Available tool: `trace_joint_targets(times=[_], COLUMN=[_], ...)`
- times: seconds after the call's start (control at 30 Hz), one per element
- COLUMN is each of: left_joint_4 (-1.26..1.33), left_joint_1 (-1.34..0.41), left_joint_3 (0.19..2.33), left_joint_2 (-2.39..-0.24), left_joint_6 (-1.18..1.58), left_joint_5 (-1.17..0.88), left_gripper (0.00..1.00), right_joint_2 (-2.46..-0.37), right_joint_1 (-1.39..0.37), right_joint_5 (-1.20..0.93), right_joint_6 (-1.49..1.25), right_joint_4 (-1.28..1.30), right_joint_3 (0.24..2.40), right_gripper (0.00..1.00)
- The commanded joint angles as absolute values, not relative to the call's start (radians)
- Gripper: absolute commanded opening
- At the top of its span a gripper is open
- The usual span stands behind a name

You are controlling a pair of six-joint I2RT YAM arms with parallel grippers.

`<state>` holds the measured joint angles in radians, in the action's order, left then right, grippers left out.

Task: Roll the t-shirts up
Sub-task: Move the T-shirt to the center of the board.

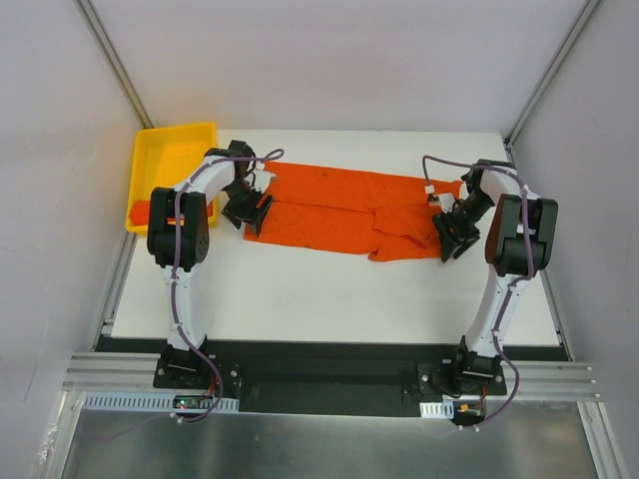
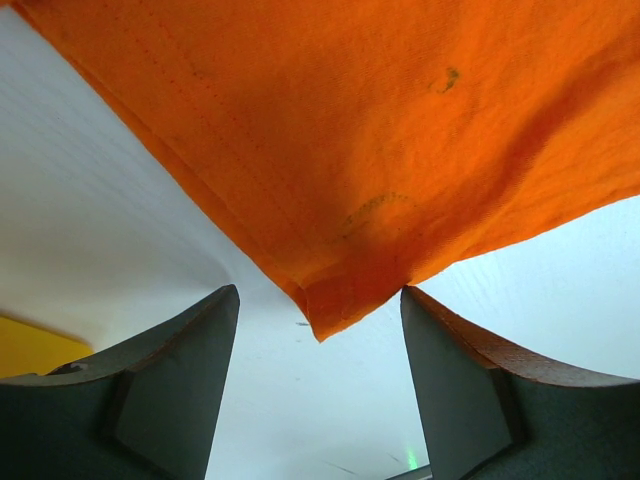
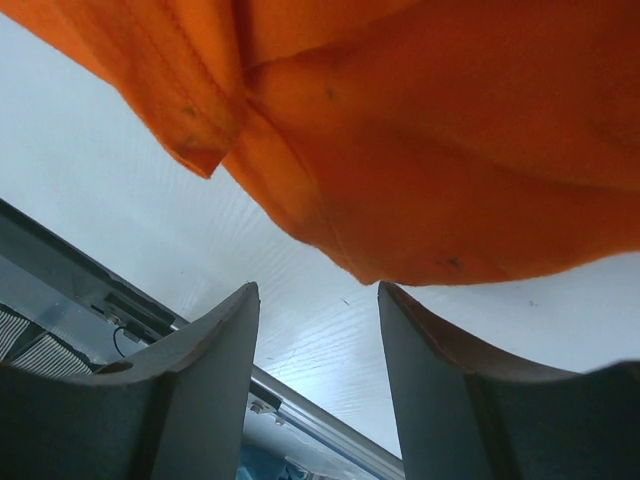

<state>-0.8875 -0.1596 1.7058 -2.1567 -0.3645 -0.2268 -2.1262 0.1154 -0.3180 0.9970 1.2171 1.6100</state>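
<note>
An orange t-shirt point(image 1: 344, 210) lies stretched across the white tabletop point(image 1: 329, 299). At its left corner the left pincer point(image 2: 320, 385) stands spread; at its right end the right pincer point(image 3: 318, 390) is spread too, both gripping nothing.

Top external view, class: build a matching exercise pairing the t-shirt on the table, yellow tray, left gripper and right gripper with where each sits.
1 t-shirt
2 yellow tray
3 left gripper
4 right gripper

A at the t-shirt's right end
B by the table's far-left corner
C spread across the table
D at the t-shirt's left end

Pairs: 1-C; 2-B; 3-D; 4-A
</note>
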Motion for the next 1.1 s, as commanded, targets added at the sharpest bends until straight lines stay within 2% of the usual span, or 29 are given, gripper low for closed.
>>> trace_joint_targets(times=[0.0, 0.07, 0.13, 0.2, 0.3, 0.37, 0.4, 0.53, 0.73, 0.97, 1.07], left_joint_4=[-0.903, -0.905, -0.910, -0.917, -0.931, -0.934, -0.940, -0.948, -0.951, -0.954, -0.957], left_joint_1=[-0.143, -0.143, -0.143, -0.143, -0.143, -0.141, -0.143, -0.141, -0.141, -0.141, -0.141], left_joint_3=[1.703, 1.707, 1.706, 1.695, 1.672, 1.663, 1.663, 1.687, 1.729, 1.752, 1.759], left_joint_2=[-2.121, -2.131, -2.137, -2.137, -2.129, -2.128, -2.129, -2.135, -2.151, -2.164, -2.172], left_joint_6=[-0.387, -0.391, -0.394, -0.397, -0.410, -0.417, -0.416, -0.422, -0.433, -0.437, -0.443], left_joint_5=[-0.210, -0.241, -0.262, -0.262, -0.271, -0.287, -0.293, -0.310, -0.307, -0.298, -0.287], left_gripper=[0.66, 0.65, 0.64, 0.61, 0.55, 0.48, 0.46, 0.34, 0.31, 0.33, 0.34], right_joint_2=[-2.126, -2.132, -2.138, -2.140, -2.146, -2.149, -2.146, -2.117, -2.134, -2.296, -2.350], right_joint_1=[0.098, 0.081, 0.071, 0.063, 0.057, 0.057, 0.057, 0.057, 0.083, 0.085, 0.066], right_joint_5=[-0.288, -0.272, -0.244, -0.226, -0.213, -0.219, -0.225, -0.259, -0.391, -0.560, -0.557], right_joint_6=[0.969, 0.965, 0.953, 0.946, 0.940, 0.937, 0.936, 0.946, 0.953, 0.792, 0.769], right_joint_4=[1.212, 1.209, 1.203, 1.198, 1.198, 1.200, 1.209, 1.245, 1.358, 1.307, 1.298], right_joint_3=[1.615, 1.623, 1.629, 1.631, 1.640, 1.649, 1.652, 1.693, 1.868, 2.026, 2.132], right_gripper=[0.54, 0.53, 0.46, 0.35, 0.24, 0.20, 0.14, 0.01, 0.01, 0.06, 0.06])
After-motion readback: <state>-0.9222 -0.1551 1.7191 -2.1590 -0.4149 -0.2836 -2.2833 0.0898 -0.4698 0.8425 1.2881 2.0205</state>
